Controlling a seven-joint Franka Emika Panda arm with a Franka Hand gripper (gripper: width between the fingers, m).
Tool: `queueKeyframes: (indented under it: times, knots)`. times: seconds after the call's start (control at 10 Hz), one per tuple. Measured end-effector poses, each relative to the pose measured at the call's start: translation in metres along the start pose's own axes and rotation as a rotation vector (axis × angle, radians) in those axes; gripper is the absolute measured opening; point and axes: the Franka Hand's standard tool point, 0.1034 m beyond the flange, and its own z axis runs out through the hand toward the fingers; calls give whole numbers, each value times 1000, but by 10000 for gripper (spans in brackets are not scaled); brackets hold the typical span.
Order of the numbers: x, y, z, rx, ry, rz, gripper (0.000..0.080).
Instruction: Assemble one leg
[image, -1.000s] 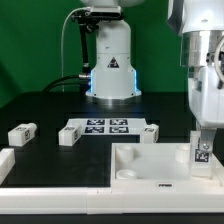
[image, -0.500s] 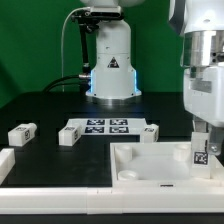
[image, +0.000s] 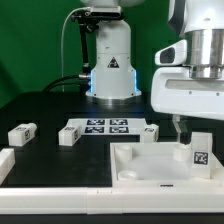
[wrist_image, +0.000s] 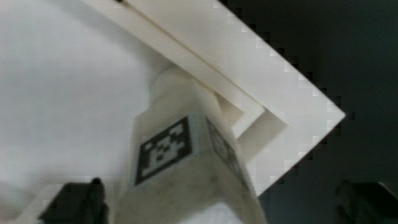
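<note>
A leg (image: 201, 153), a small white peg with a square tag, stands upright in the corner socket of the large white square piece (image: 150, 165) at the exterior view's right. My gripper (image: 197, 128) hangs just above it, open. In the wrist view the leg (wrist_image: 178, 150) rises between the two dark fingertips (wrist_image: 80, 200), which stand wide apart and clear of it. The gripper (wrist_image: 222, 205) holds nothing. The corner of the square piece (wrist_image: 267, 90) shows behind the leg.
Three more legs lie on the black table: one at the far left (image: 22, 132), one beside the marker board (image: 68, 135), one behind the square piece (image: 150, 133). The marker board (image: 105, 126) lies mid-table. The robot base (image: 110, 70) stands behind it.
The gripper was shut on the leg in the corner socket. It has let go, opened and turned about its axis. The leg stays upright in the socket.
</note>
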Motion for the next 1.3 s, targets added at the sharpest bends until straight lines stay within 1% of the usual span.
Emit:
queueKeyframes:
  times: [0.2,0.3,0.4,0.5,0.6,0.7,0.8,1.2,1.3]
  knots:
    - [3,3,0,-4,4,-207,649]
    - [5,4,0,-12,8,-297,649]
    - [6,4,1,-15,10,-330,649]
    - [6,5,1,-16,10,-331,620]
    - [6,5,1,-16,10,-329,620]
    - [6,5,1,-16,10,-329,472]
    - [6,5,1,-16,10,-329,303]
    - [6,5,1,-16,11,-326,291]
    - [6,5,1,-15,11,-286,291]
